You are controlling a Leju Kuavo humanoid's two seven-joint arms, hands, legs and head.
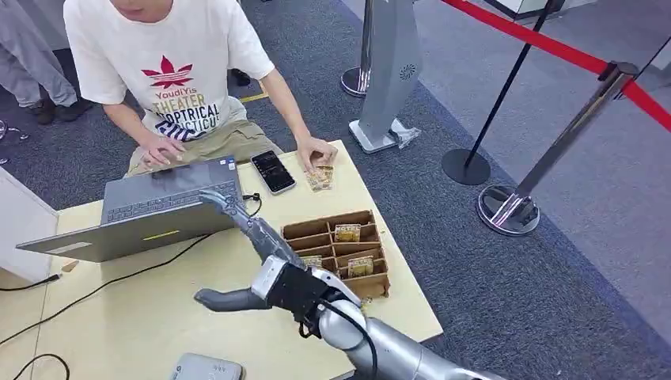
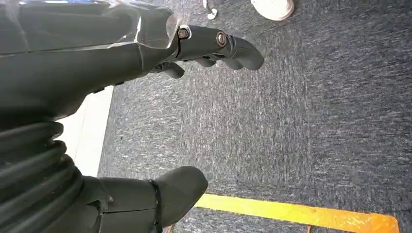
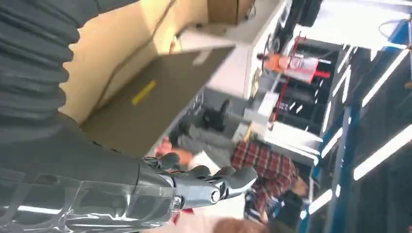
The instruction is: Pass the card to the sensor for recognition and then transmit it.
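Observation:
A brown cardboard tray (image 1: 297, 230) with compartments sits on the right side of the table and holds gold-patterned cards (image 1: 347, 232). More cards (image 1: 320, 179) lie at the far edge under a person's hand (image 1: 315, 150). A flat grey sensor pad (image 1: 207, 368) lies at the near edge. My right hand (image 1: 273, 269) hovers just left of the tray with nothing in it, fingers stretched toward the laptop and thumb pointing left. The right wrist view has the same hand (image 3: 204, 182) in front of the laptop lid (image 3: 150, 97). My left hand (image 2: 145, 58) hangs over dark carpet, holding nothing, thumb apart from the fingers.
An open grey laptop (image 1: 150, 210) stands at the far left of the wooden table (image 1: 126, 317), with black cables trailing from it. A black phone (image 1: 273, 171) lies beside it. The person sits behind the table. Stanchions (image 1: 506, 210) with red rope stand on the right.

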